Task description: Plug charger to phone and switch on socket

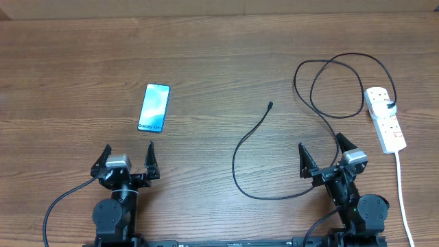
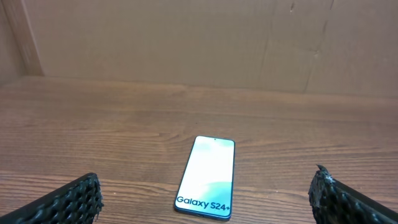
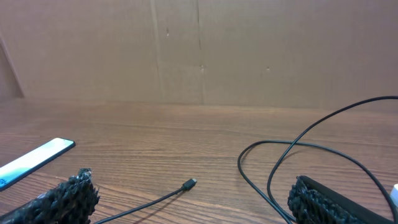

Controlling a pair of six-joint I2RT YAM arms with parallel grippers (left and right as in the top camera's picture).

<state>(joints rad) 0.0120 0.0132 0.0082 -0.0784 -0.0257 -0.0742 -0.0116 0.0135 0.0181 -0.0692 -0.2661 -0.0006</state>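
The phone [image 1: 153, 108] lies flat on the wooden table at the left, its light-blue screen lit; the left wrist view shows the phone [image 2: 207, 177] just ahead. My left gripper [image 1: 128, 159] stands open a little short of it, nothing between its fingers [image 2: 74, 198]. The charger, a thin black cable [image 1: 240, 147], loops across the middle, and its plug tip [image 1: 270, 105] lies free. The plug tip [image 3: 190, 183] lies ahead of my open, empty right gripper [image 1: 321, 155]. The white socket [image 1: 385, 119] sits at the far right with a black plug in it.
A white cord [image 1: 402, 199] trails from the socket toward the front edge, right of the right arm. The cable's far loops [image 1: 336, 86] lie beyond the right gripper. A brown cardboard wall [image 2: 186, 43] closes the back of the table.
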